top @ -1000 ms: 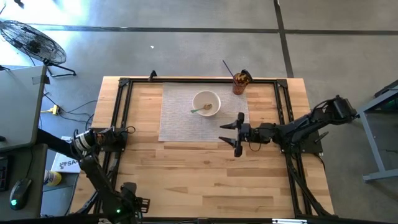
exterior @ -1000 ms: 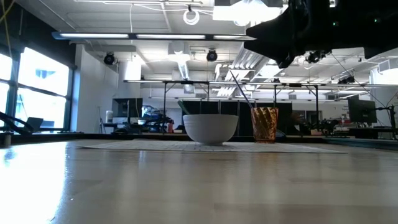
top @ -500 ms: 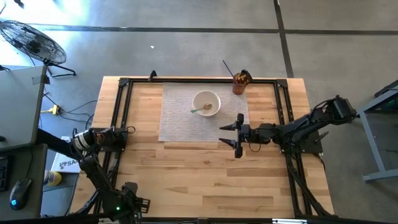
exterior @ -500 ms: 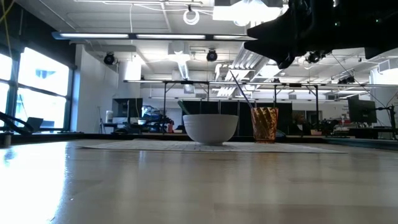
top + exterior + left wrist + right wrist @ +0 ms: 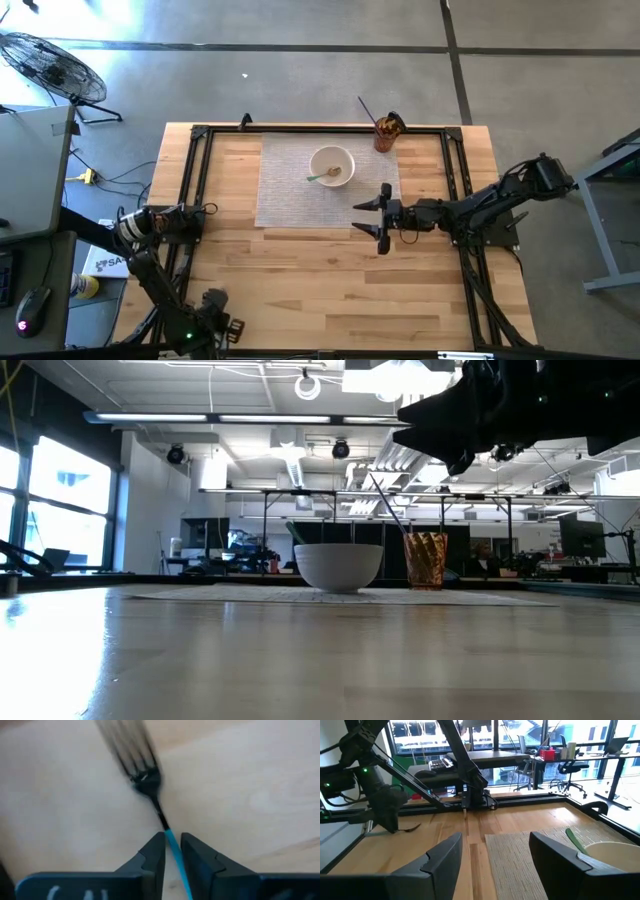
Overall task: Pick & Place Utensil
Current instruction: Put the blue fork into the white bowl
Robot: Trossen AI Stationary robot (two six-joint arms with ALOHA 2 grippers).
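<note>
A fork [image 5: 150, 782] with a blue handle is pinched by the left gripper [image 5: 172, 851] near the table's [image 5: 330, 280] front left corner. The right gripper [image 5: 378, 218] is spread wide, empty, beside the white bowl [image 5: 332, 165].

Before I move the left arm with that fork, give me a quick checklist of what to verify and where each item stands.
1. Grip: left gripper is shut on the blue handle of the fork. Ok.
2. Fork clear of the table: cannot tell, since the left wrist view shows wood behind it but no gap.
3. Bowl: upright on the mat, already holding a green utensil. Ok, and otherwise empty.
4. Cup: upright at the mat's far right corner, with a stick in it. Ok.
5. Right gripper: open and empty, at the mat's near right corner, close to the bowl. Not ok if the fork goes there.
</note>
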